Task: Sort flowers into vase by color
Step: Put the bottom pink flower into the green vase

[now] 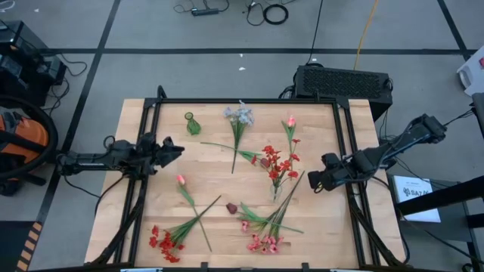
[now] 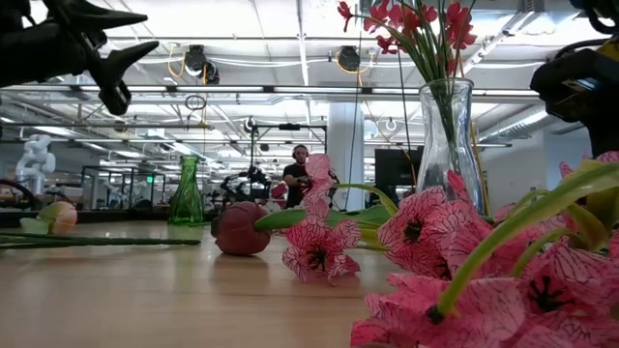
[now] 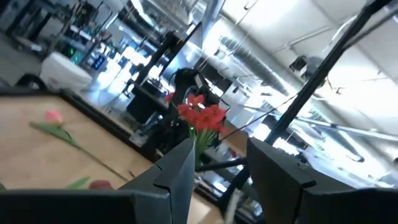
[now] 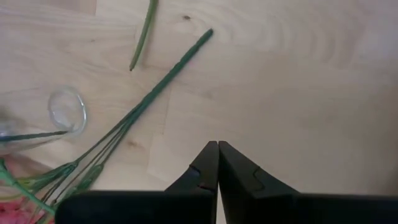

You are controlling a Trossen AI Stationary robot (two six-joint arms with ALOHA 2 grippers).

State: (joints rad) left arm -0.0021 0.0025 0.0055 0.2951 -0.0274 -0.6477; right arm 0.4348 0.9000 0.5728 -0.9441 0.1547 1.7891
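Low view: pink blooms (image 2: 503,280) crowd the foreground, cut off at the frame edge, hiding much of the table (image 2: 145,300) behind. Clear vase (image 2: 448,145) holds the red spray (image 2: 411,24); its top is cropped there.

High view: clear vase (image 1: 274,193) hard to make out among stems right of centre. Green vase (image 1: 192,124) stands empty near the far edge. Loose on the table: pale blue flower (image 1: 240,115), two pink tulips (image 1: 291,122) (image 1: 181,180), a maroon bud (image 1: 231,208), red cluster (image 1: 164,242) at the near edge.

Right claw (image 1: 311,181) fingers pressed together, empty, above bare wood beside the clear vase. Left claw (image 1: 180,147) fingers parted, empty, near the green vase.
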